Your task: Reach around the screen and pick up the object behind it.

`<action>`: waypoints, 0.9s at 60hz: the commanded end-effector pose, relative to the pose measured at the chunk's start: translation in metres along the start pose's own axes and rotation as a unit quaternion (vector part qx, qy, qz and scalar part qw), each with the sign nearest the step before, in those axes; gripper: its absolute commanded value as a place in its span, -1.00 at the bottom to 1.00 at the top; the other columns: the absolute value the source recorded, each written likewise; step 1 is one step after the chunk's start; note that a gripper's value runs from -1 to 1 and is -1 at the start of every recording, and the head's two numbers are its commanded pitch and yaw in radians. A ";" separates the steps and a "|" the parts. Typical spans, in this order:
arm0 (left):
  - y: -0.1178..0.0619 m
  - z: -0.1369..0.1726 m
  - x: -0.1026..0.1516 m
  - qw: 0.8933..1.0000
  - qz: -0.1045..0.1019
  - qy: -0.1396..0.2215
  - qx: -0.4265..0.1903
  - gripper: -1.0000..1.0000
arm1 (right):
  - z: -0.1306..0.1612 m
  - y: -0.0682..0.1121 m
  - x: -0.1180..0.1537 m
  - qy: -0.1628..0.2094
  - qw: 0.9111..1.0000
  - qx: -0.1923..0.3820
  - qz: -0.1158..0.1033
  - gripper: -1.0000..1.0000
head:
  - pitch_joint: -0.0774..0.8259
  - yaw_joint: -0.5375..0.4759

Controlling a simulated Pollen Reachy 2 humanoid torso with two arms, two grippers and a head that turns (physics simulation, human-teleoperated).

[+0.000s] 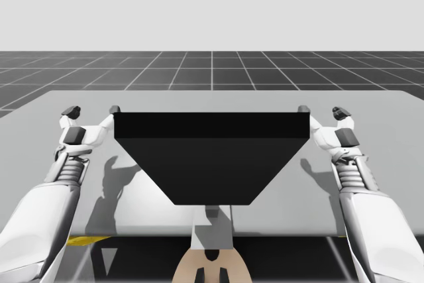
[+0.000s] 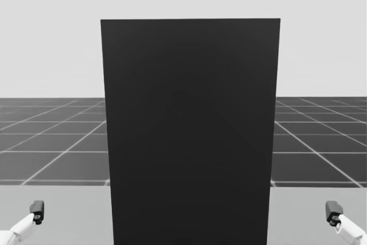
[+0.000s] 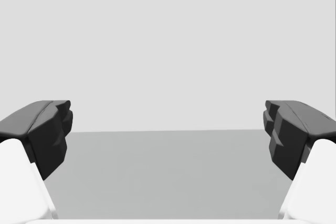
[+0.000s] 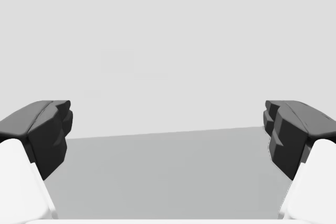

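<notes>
Both sides of black screen [image 1: 212,157] flanked: left gripper [image 1: 93,109], right gripper [image 1: 322,111], over table [image 1: 212,101]. Fingers [image 3: 47,135] of each spread wide apart.

The screen [image 1: 212,157] is smooth, matt black. The table [image 1: 377,105] is smooth, matt grey. My left arm [image 1: 36,223] and right arm [image 1: 384,230] look like white plastic.

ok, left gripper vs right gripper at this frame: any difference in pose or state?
Side: the left gripper sits beside the screen's left edge and the right gripper beside its right edge, roughly mirrored.
Roll: ahead of the left gripper the table's far edge runs level. Ahead of the right gripper it slants, so the right gripper looks slightly rolled.
Shared: both are open and hold nothing.
</notes>
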 end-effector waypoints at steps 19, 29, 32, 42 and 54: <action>-0.001 0.000 -0.020 0.979 -0.015 0.154 -0.131 -1.00 | 0.005 0.009 -0.015 0.099 0.991 0.093 -0.004 -1.00 | -0.80 0.10; -0.010 0.017 -0.031 0.941 -0.060 0.211 -0.256 -1.00 | 0.014 0.026 -0.030 0.140 0.968 0.210 -0.008 -1.00 | -0.78 0.09; -0.013 0.024 -0.029 0.934 -0.061 0.201 -0.290 -1.00 | 0.020 0.033 -0.032 0.134 0.959 0.251 -0.012 -1.00 | -0.77 0.08; -0.031 0.041 -0.015 0.913 -0.044 0.169 -0.370 -1.00 | 0.033 0.051 -0.032 0.106 0.932 0.347 -0.017 -1.00 | -0.76 0.07; -0.059 0.057 -0.010 0.890 -0.027 0.137 -0.434 -1.00 | 0.044 0.062 -0.032 0.079 0.907 0.413 -0.010 -1.00 | -0.73 0.04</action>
